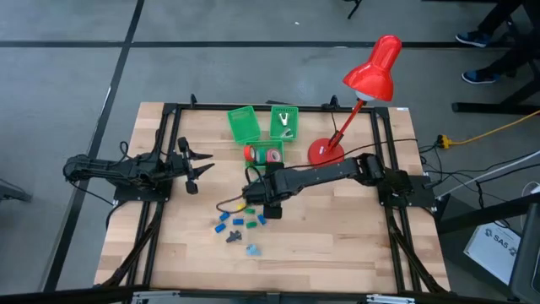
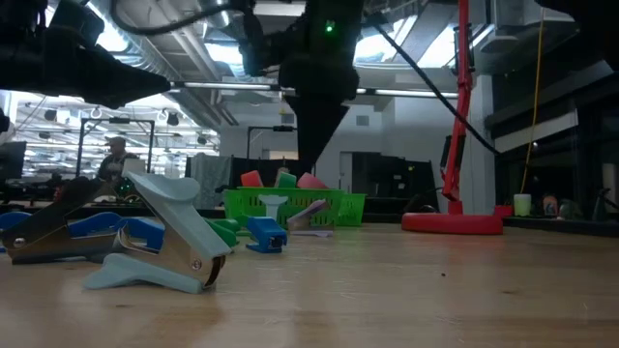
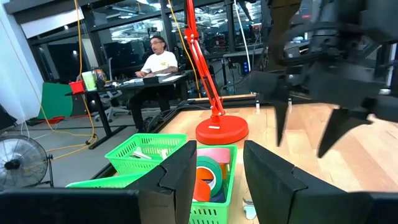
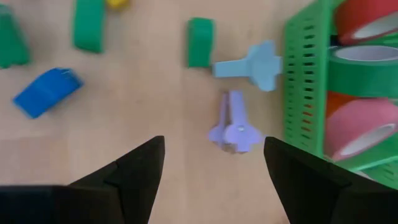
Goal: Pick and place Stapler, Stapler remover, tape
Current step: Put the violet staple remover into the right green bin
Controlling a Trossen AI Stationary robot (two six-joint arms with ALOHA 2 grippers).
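Observation:
Tape rolls [image 4: 357, 124] in red, green, pink and orange lie in a small green basket [image 1: 263, 154] at mid-table. Near it on the wood lie small blue [image 4: 46, 92] and green [image 4: 200, 42] staplers and claw-like staple removers, one lilac [image 4: 235, 127] and one pale blue [image 4: 255, 62]. My right gripper [image 4: 214, 149] hangs open above the lilac remover, pointing down, and touches nothing; it also shows in the high view [image 1: 270, 205]. My left gripper [image 1: 196, 167] waits open at the table's left, facing the baskets [image 3: 219, 155]. More staplers and removers [image 1: 240, 226] lie nearer the near edge.
Two more green baskets [image 1: 245, 122] [image 1: 284, 122] stand toward the far edge. A red desk lamp stands with its base [image 1: 325, 152] right of the tape basket. A pale teal remover [image 2: 164, 242] lies near the low camera. A person [image 3: 158, 59] sits beyond the table.

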